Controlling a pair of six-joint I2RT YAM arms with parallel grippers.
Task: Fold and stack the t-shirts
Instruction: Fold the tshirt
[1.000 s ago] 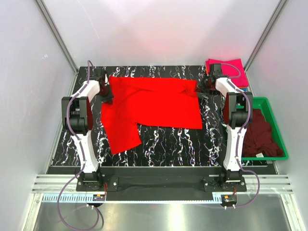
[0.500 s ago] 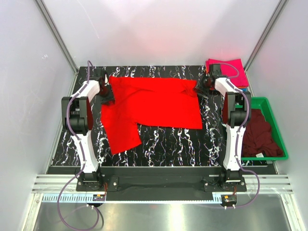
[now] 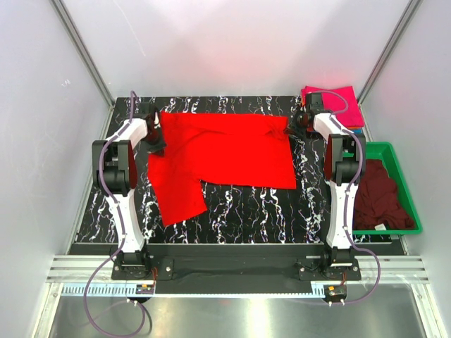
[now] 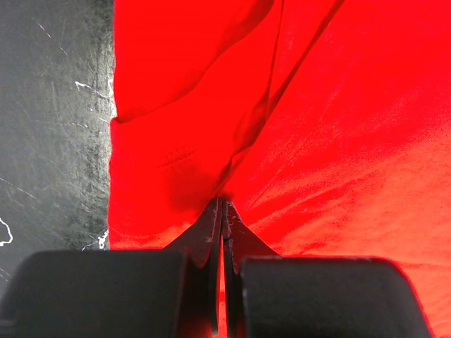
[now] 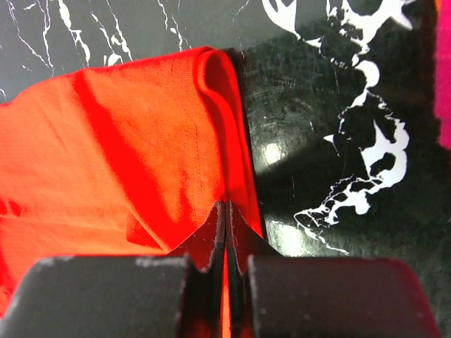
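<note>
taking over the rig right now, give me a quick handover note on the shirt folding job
Left end effector: shut, pinching the red t-shirt at its far left edge.
Right end effector: shut on the same shirt's far right edge.
Where things are: the red t-shirt lies flat on the table, folded in half lengthwise. The pink t-shirt lies folded at the far right corner. The maroon t-shirt is bunched in the green bin.
Done: pink one folded.
Left: finish folding the red, then fold the maroon, and stack all three.
</note>
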